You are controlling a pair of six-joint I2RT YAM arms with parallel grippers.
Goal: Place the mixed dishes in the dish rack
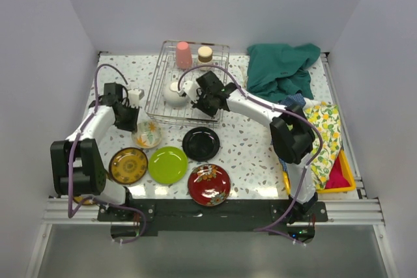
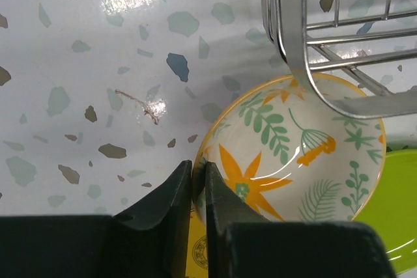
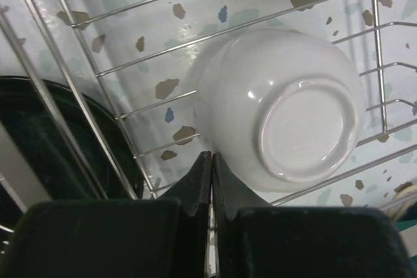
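beside rack (image 2: 290, 24), left end effector (image 2: 199, 187) apparently pinches floral bowl (image 2: 293, 154); right end effector (image 3: 212, 180) closed.

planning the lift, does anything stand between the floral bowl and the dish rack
Nothing lies between floral bowl and dish rack; only the rack's own wire side. Just inside sit the white bowl and right claw.

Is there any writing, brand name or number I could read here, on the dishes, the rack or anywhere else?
None: no readable text in any view.
The floral bowl, red floral plate and brown-gold plate carry only patterns, and any mark within them is too small to read.
The dish rack and white bowl show no lettering.
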